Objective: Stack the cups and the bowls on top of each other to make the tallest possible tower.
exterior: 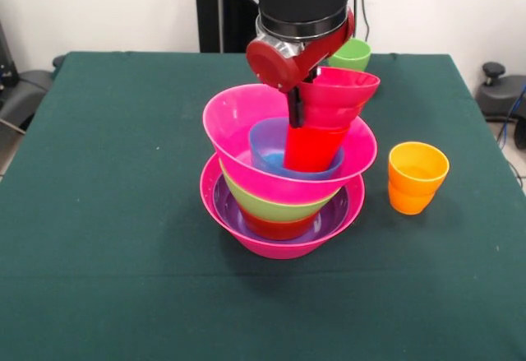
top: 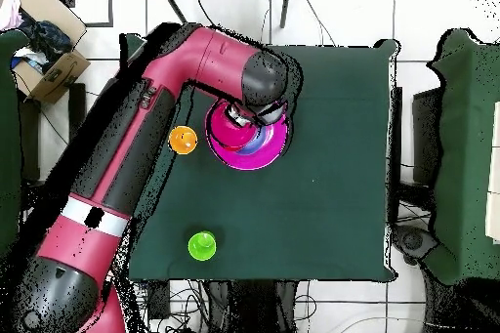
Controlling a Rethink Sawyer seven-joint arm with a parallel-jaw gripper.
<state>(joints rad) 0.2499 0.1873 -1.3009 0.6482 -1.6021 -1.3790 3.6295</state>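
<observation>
At the centre of your green counter (exterior: 99, 238) stands the tower (exterior: 283, 188): a large pink bowl (exterior: 279, 242) at the base, with purple, red and lime green bowls nested in it and a second pink bowl (exterior: 246, 143) tilted on top, holding a blue bowl (exterior: 267, 151). Your jaws (exterior: 294, 114) pinch a crimson cup nested in the top of a red cup (exterior: 312, 149). At 3 o'clock from the tower sits the orange cup (exterior: 417, 177); the green cup (exterior: 353, 53) is at 1 o'clock.
</observation>
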